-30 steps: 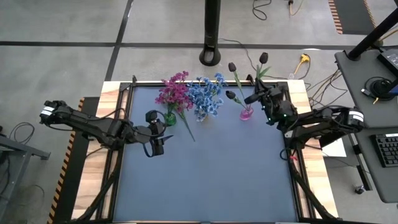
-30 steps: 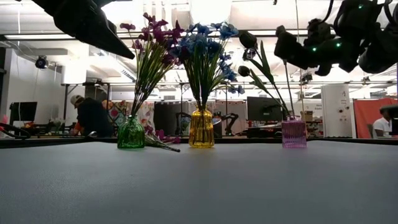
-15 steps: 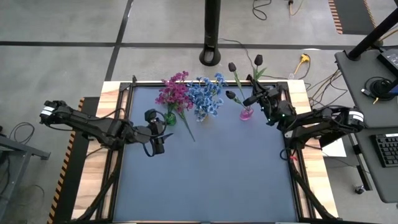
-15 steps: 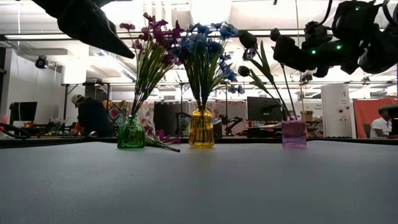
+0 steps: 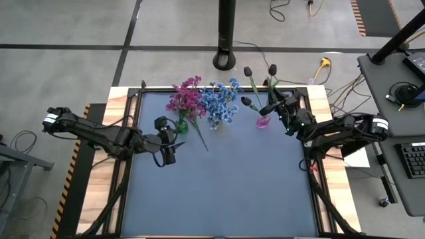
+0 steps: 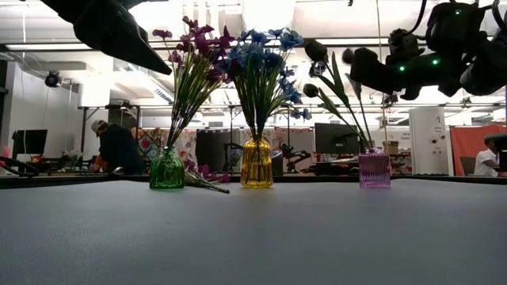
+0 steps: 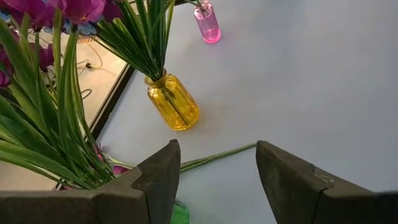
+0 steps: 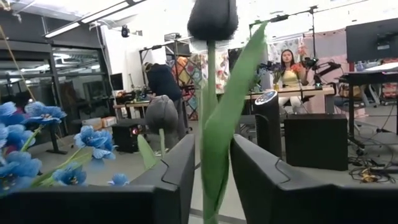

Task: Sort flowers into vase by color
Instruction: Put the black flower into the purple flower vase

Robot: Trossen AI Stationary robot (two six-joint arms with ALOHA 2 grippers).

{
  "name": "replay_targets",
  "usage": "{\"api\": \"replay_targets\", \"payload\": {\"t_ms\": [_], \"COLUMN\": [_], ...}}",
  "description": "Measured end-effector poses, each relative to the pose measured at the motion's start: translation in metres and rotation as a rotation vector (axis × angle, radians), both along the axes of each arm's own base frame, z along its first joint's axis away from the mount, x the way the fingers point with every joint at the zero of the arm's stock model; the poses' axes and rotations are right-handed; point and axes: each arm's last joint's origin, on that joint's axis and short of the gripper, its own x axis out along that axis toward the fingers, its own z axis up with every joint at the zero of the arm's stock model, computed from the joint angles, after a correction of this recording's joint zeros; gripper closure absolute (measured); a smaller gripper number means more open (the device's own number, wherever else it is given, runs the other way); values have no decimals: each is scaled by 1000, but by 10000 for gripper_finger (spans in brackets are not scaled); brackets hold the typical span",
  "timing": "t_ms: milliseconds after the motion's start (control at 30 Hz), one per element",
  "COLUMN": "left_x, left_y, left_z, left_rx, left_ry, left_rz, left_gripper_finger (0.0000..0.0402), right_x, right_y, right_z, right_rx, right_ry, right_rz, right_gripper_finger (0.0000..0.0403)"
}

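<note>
**A:** Which step are we on? From where I'm standing, the right pincer [image 5: 273, 106] is up at the far side of the worktop [image 5: 219, 186], right over the pink vase [image 5: 263, 121], with a dark tulip bud [image 8: 212, 18] on its stem between the fingers.

**B:** Yeah, the right wrist view shows it well: the stem and its long leaf run straight up through the narrow gap between the two fingers [image 8: 168, 180]. So opening now, letting go of the stem. I'd call this the placing step for the dark ones. Two other dark buds [image 5: 247, 71] are already standing in that pink vase.

**A:** And the others?

**B:** The magenta-pink bunch [image 5: 185, 99] sits in the green vase [image 6: 166, 170], the blue bunch [image 5: 221, 101] in the yellow vase [image 6: 256, 165]. One stray sprig [image 5: 199, 136] lies flat on the worktop just beside the green vase.

**A:** What's the left arm doing?

**B:** The left pincer [image 5: 167, 143] hangs near that green vase, fingers partly open, holding nothing. The stray stem shows between them in its wrist view.

**A:** So next?

**B:** My guess: the right one has to finish letting go of the stem in the pink vase, then back away. After that, the left could go for the stray sprig.
</note>
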Motion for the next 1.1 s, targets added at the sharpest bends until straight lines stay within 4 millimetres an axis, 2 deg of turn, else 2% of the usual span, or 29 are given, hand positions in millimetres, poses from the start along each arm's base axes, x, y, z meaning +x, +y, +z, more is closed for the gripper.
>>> {"api": "replay_targets", "payload": {"t_ms": [333, 700, 933, 1100], "left_x": [0, 0, 0, 0], "left_y": [0, 0, 0, 0], "left_z": [0, 0, 0, 0], "left_rx": [-1, -2, -7, -7], "left_ry": [0, -1, -3, -3], "left_rz": [0, -1, 2, 2], "left_gripper_finger": [208, 208, 208, 208], "right_x": [4, 4, 6, 13], "right_y": [9, 26, 36, 35], "right_z": [1, 7, 10, 10], "right_rx": [-14, -43, -25, 27], "right_ry": [23, 88, 144, 222], "right_rz": [37, -26, -65, -106], "right_gripper_finger": [257, 211, 196, 192]}}
